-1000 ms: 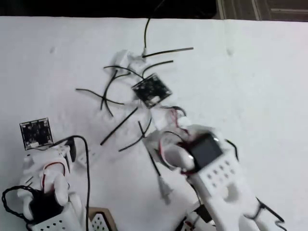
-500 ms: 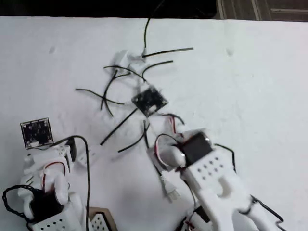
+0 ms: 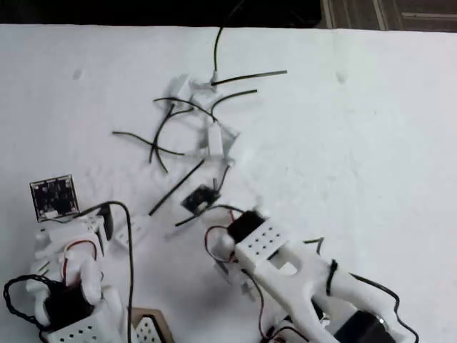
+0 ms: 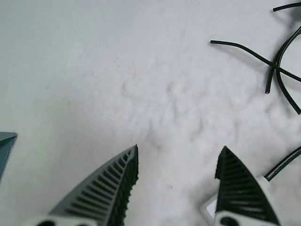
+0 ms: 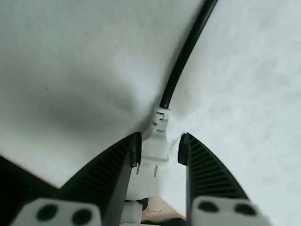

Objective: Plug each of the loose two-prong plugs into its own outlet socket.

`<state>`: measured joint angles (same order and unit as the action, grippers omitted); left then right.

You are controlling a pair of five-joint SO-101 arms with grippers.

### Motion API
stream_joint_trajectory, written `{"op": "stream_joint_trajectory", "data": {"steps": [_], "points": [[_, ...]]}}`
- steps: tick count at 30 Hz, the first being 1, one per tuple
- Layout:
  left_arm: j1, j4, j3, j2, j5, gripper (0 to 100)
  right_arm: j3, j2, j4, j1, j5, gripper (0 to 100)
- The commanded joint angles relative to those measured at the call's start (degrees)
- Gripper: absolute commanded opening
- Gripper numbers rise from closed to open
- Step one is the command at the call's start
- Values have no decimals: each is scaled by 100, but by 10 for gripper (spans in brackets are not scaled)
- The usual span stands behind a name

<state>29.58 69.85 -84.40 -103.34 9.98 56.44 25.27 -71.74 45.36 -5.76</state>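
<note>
**Sam:** The right arm (image 3: 307,282) has swung toward the left edge of the table (image 3: 385,128) and pulled back toward the near edge. The black tag (image 3: 200,199) has slid that way too.

**Mia:** Did anything new show up?

**Sam:** Yes. A white block (image 3: 218,141) now sits where the tag was, in the middle and toward the far edge. It may be a socket, but I can't be sure.

**Mia:** Where is the plug (image 5: 155,148)?

**Sam:** It is on the table, between the right claw's jaws. The jaws are still open around it. Its black cord (image 5: 186,52) runs away from the claw.

**Mia:** And the left claw (image 4: 179,148)?

**Sam:** It has not moved. It sits by the near left corner with its jaws wide apart, holding nothing.

**Mia:** So is the job going well?

**Sam:** I think the right claw is going away from the white block, to the plug. No plug looks pushed in yet. The arm must grip the plug and bring the prongs to a socket next. The loose cords (image 3: 153,145) could get in the way.
</note>
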Motion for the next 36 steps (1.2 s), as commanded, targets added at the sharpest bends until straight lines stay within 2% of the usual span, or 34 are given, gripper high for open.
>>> {"op": "stream_joint_trajectory", "data": {"steps": [1,7,11,13,25,36], "points": [[40,-132,26,-40,-53,270,18,-470,277,40,-35,134],[40,-132,26,-40,-53,270,-70,-1604,593,57,-35,128],[40,-132,26,-40,-53,270,-202,-1859,752,66,-431,6],[40,-132,18,-40,-53,270,-299,-1710,549,40,-651,25],[40,-132,18,-40,-53,270,-1398,1393,-1191,66,-721,17],[40,-132,18,-40,-53,270,-2312,3565,-1464,57,-703,17]]}}
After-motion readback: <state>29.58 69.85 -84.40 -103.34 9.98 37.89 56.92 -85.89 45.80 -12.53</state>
